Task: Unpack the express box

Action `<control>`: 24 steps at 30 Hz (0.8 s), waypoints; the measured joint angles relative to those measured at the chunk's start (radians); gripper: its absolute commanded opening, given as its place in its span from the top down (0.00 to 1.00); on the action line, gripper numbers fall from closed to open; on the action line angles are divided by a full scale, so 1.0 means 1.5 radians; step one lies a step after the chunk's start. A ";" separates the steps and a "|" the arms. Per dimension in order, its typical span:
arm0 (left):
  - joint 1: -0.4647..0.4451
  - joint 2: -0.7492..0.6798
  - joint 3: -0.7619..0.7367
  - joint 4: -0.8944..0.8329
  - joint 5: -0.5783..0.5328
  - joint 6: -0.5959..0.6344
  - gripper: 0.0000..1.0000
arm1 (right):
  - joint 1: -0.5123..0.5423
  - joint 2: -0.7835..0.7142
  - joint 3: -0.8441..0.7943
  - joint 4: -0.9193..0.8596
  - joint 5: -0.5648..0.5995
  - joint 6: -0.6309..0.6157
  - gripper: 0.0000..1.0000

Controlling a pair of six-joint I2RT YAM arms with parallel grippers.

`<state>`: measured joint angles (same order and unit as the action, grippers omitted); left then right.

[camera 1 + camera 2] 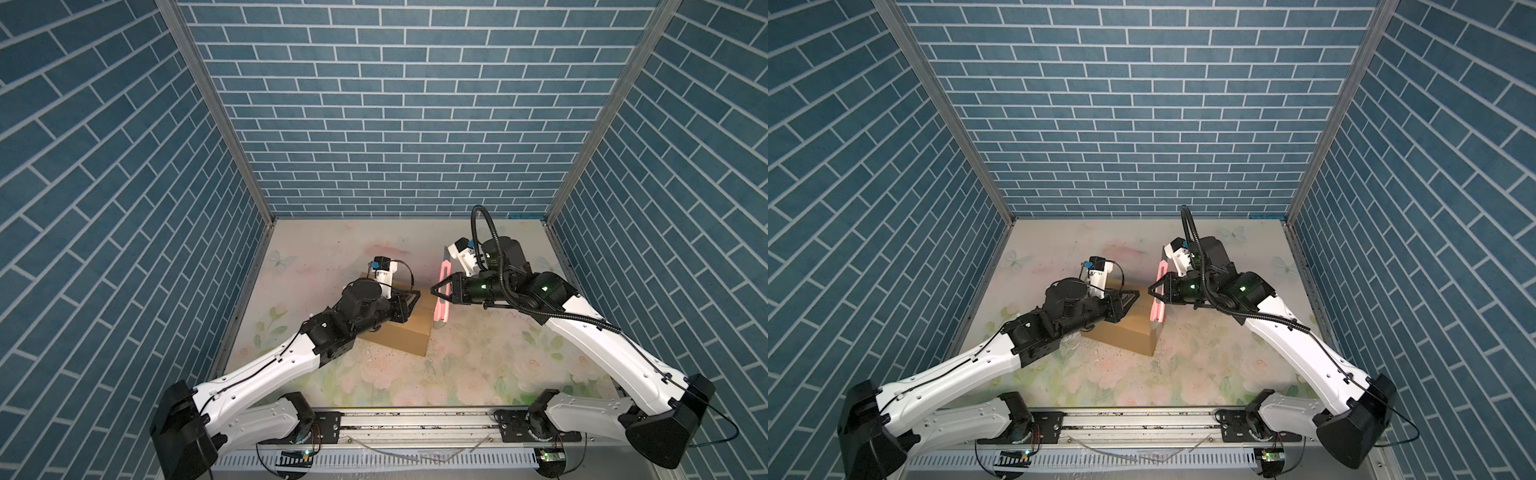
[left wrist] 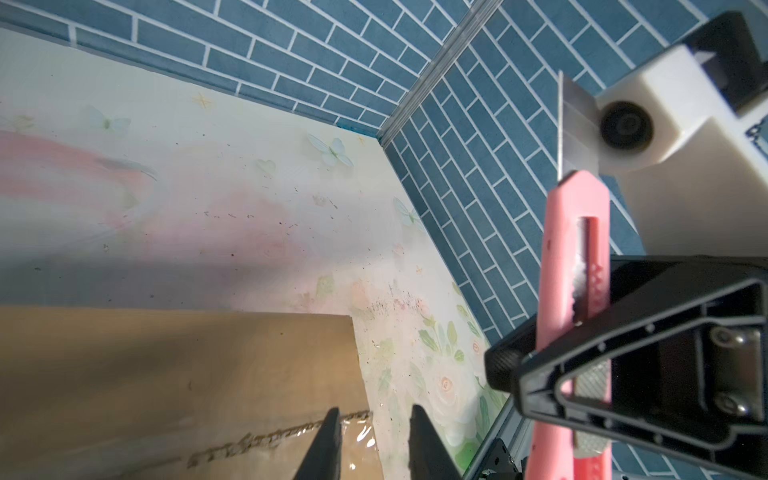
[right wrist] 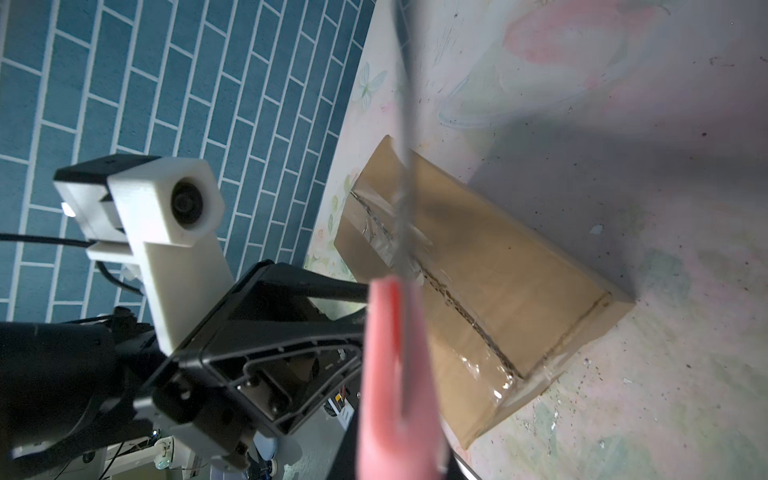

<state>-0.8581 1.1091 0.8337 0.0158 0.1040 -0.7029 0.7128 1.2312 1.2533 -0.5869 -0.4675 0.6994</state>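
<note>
The express box [image 1: 409,332] lies closed on the table [image 1: 478,365], left of centre, with its taped seam [image 3: 457,309] uppermost. Our right gripper [image 1: 436,291] pinches the pink knife [image 1: 444,270] just right of the box. The blade [image 2: 575,124] is out and pointing far, clear of the cardboard. Our left gripper [image 2: 376,440] hovers over the box top near its right edge, its fingers narrowly apart with nothing between them. We judge the seam cut is in hand. Next the left gripper must close in on the knife held by the right gripper.
</note>
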 measured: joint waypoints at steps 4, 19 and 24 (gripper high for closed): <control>-0.001 0.041 0.015 0.015 0.012 -0.003 0.73 | -0.001 0.027 0.019 0.005 0.002 -0.001 1.00; -0.022 0.070 0.021 0.015 0.018 -0.018 0.73 | -0.005 0.094 0.073 0.007 0.015 -0.014 1.00; -0.024 0.073 0.023 0.012 0.012 -0.019 0.73 | -0.005 0.102 0.077 0.001 0.024 -0.018 1.00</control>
<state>-0.8944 1.2190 0.8677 0.0345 0.1226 -0.7307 0.7055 1.3846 1.3689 -0.5850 -0.4309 0.6724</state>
